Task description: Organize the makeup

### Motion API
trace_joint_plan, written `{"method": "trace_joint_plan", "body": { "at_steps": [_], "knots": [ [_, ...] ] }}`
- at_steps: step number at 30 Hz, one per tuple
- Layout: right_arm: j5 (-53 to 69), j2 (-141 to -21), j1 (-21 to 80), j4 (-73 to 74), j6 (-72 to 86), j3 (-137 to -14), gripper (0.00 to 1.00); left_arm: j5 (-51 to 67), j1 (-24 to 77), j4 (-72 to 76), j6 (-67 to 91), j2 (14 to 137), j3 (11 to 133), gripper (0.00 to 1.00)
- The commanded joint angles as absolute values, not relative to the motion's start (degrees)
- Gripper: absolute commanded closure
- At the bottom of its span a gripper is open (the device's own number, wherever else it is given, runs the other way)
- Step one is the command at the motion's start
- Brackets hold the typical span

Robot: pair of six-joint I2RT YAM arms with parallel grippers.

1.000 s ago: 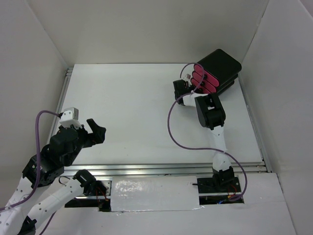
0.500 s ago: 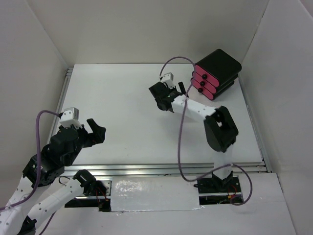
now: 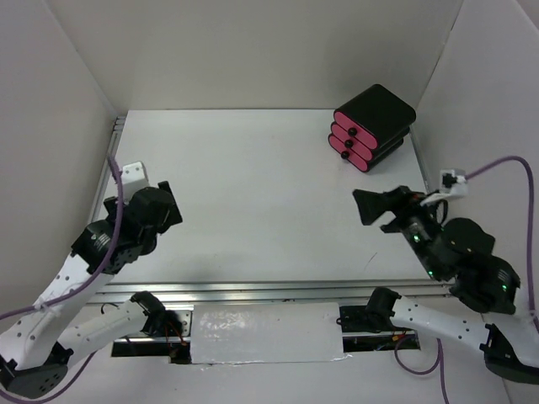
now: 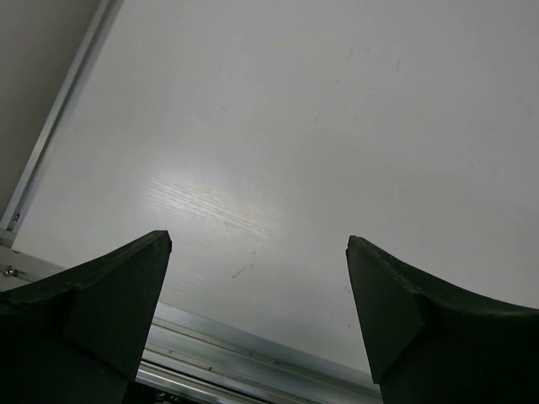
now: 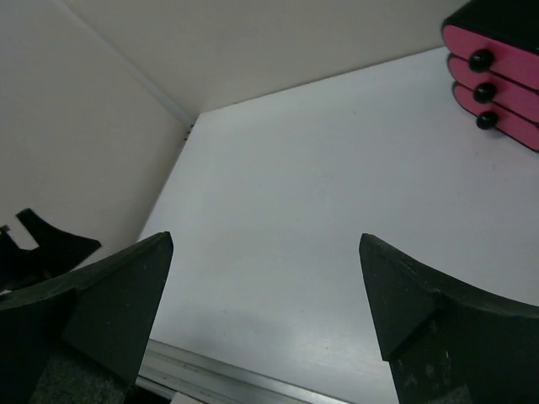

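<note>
No makeup shows in any view; the white table [image 3: 253,185] carries none of it. My left gripper [image 3: 164,206] hovers over the table's near left part, jaws wide open with only bare table between them [image 4: 259,240]. Over the near right part hangs my right gripper [image 3: 370,210], pointing left. It is also wide open and holds nothing [image 5: 265,238].
A black box with three pink drawers [image 3: 375,126] stands at the far right corner, drawers pushed in, also in the right wrist view [image 5: 497,50]. White walls enclose the table on three sides. A metal rail [image 3: 278,290] runs along the near edge.
My right arm has pulled back from the drawer box to the near right, and its jaws have opened. My left arm has shifted a little toward the far left.
</note>
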State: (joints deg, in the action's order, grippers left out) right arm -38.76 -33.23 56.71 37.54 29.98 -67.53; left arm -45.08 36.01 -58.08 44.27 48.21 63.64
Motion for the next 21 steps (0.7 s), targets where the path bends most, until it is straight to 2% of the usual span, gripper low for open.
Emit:
{"method": "trace_joint_plan", "body": {
  "at_steps": [1, 5, 10, 21],
  "knots": [
    [-42.0, -29.19, 56.78, 54.37, 35.24, -66.18, 0.0, -53.96, 35.51, -61.96, 47.02, 42.3, 65.58, 0.01],
    [-42.19, -24.09, 56.86, 59.58, 35.77, -66.8, 0.0, -51.26, 35.51, -54.69, 43.95, 32.27, 58.28, 0.01],
    [-43.5, -24.52, 56.78, 62.75, 36.21, -66.8, 0.0, -49.49, 35.51, -50.63, 40.52, 24.79, 56.16, 0.01],
    [-41.57, -24.69, 56.78, 58.27, 35.16, -63.11, 0.0, -48.6, 35.51, -51.33, 41.05, 29.53, 56.25, 0.01]
  ]
}}
